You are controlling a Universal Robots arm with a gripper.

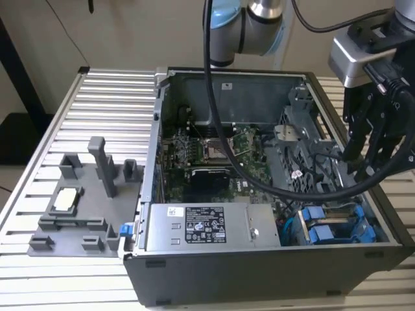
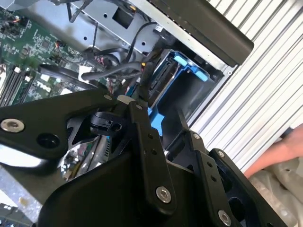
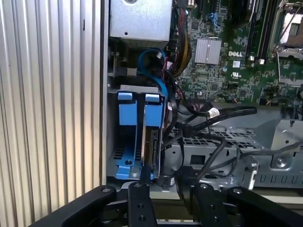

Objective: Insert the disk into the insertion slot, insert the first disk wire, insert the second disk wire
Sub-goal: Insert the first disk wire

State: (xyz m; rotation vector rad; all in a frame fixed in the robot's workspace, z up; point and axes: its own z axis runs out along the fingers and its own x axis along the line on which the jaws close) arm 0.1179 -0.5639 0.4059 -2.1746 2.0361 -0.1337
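The disk (image 3: 154,147) stands on edge inside the insertion slot (image 3: 112,142), held by its blue bracket (image 3: 153,116); its connector end faces my gripper. In the exterior view the blue bracket (image 1: 322,233) sits in the case's near corner on the exterior view's right. My gripper (image 3: 170,185) hovers over that end of the disk, open, with nothing clamped. One fingertip (image 3: 142,182) lies just in front of the disk's connector, and a black wire plug (image 3: 165,180) rests between the fingers. In the second wrist view the gripper (image 2: 162,108) frames the disk (image 2: 161,78). In the exterior view the gripper (image 1: 366,152) hangs above the drive cage.
Black cables (image 3: 208,120) with a white tag cross the perforated cage beside the bay, and a blue cable (image 3: 154,61) loops above it. The grey power supply box (image 1: 204,227) and motherboard (image 1: 214,155) fill the case. A grey fixture (image 1: 78,207) sits on the slatted table. A hand (image 2: 279,151) rests outside the case.
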